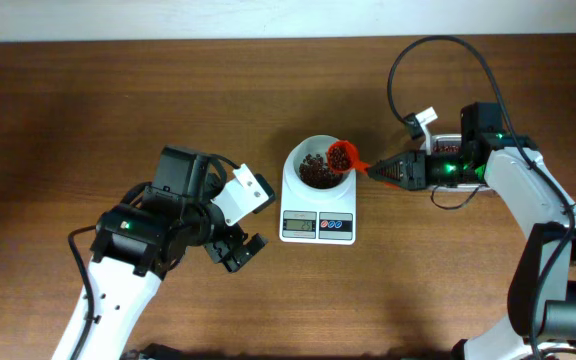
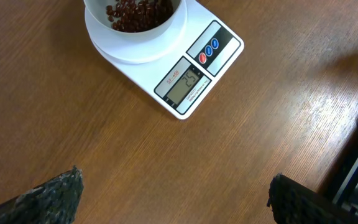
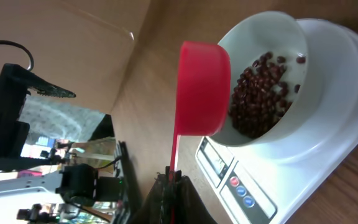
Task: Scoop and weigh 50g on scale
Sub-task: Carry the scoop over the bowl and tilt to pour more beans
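Note:
The white scale (image 1: 317, 212) stands mid-table, and the white bowl (image 1: 313, 170) on top of it has red beans (image 1: 315, 171) inside. My right gripper (image 1: 372, 171) is shut on the handle of a red scoop (image 1: 341, 156), which is tipped over the bowl's right rim. In the right wrist view the scoop (image 3: 202, 87) turns its back to the camera and leans toward the bowl (image 3: 291, 43), with my right gripper (image 3: 174, 178) pinching the thin handle. My left gripper (image 1: 249, 222) hovers open and empty to the left of the scale. Its view shows the scale (image 2: 225, 43) lying ahead of the open left gripper (image 2: 174, 186).
Black cables loop above the right arm (image 1: 528, 190). A pale object (image 1: 446, 141) is partly hidden behind the right wrist. The table's far edge (image 1: 168, 40) runs along the top, and bare wood lies in front of the scale.

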Motion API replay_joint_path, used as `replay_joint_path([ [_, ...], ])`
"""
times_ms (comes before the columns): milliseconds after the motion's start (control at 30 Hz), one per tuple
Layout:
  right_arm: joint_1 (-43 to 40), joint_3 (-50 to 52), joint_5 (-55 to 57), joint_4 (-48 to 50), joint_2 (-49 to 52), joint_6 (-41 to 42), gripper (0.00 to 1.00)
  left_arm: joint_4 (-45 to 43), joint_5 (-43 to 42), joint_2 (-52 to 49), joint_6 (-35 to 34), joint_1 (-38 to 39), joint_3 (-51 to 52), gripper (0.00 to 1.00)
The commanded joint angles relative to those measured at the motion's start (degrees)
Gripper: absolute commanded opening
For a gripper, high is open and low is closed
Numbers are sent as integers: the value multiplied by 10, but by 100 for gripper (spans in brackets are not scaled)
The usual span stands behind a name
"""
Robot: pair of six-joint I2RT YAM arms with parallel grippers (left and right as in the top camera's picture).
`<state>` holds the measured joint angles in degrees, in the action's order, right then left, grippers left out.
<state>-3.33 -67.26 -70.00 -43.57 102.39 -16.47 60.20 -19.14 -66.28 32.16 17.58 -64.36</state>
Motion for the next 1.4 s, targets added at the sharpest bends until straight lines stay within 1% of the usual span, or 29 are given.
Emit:
replay_joint_path([
  [0, 4, 3, -13, 31, -1, -5, 4, -1, -8, 1, 11, -3, -10, 99],
  [100, 4, 3, 5, 66, -1, 37, 4, -1, -8, 1, 11, -3, -10, 99],
  [200, 4, 3, 13, 92, -1, 37, 4, -1, -8, 1, 11, -3, -10, 99],
  [467, 32, 3, 99, 147, -1, 30, 4, -1, -8, 1, 11, -3, -10, 99],
  [600, 54, 3, 107, 148, -1, -57, 4, -1, -8, 1, 11, -3, -10, 99],
  [700, 56, 3, 102, 146, -1, -58, 4, -1, -8, 1, 11, -3, -10, 99],
  [767, 56, 3, 78, 145, -1, -59, 4, -1, -8, 1, 11, -3, -10, 99],
  [833, 56, 3, 155, 139, -1, -58, 4, -1, -8, 1, 11, -3, -10, 99],
  [900, 56, 3, 74, 141, -1, -59, 4, -1, -8, 1, 11, -3, -10, 99],
  [933, 56, 3, 96, 140, -1, -65, 4, -1, -8, 1, 11, -3, -10, 99],
  [967, 56, 3, 159, 134, -1, -65, 4, -1, -8, 1, 11, -3, -10, 99],
  [1000, 56, 3, 143, 127, -1, -65, 4, -1, -8, 1, 11, -3, -10, 99],
  [1033, 56, 3, 82, 130, -1, -73, 4, -1, -8, 1, 11, -3, -10, 99],
  [1067, 57, 3, 101, 129, -1, -98, 4, -1, -8, 1, 11, -3, -10, 99],
  [1100, 57, 3, 147, 123, -1, -92, 4, -1, -8, 1, 11, -3, -10, 99],
  [1133, 57, 3, 93, 121, -3, -83, 4, -1, -8, 1, 11, -3, -10, 99],
  [1167, 60, 3, 96, 121, -3, -101, 4, -1, -8, 1, 11, -3, -10, 99],
  [1200, 67, 3, 172, 119, -2, -101, 4, -1, -8, 1, 11, -3, -10, 99],
  [1233, 71, 3, 151, 119, -4, -91, 4, -1, -8, 1, 11, -3, -10, 99],
  [1267, 73, 3, 77, 124, -8, -103, 4, -1, -8, 1, 11, -3, -10, 99],
  [1367, 70, 3, 94, 124, -9, -101, 4, -1, -8, 1, 11, -3, -10, 99],
])
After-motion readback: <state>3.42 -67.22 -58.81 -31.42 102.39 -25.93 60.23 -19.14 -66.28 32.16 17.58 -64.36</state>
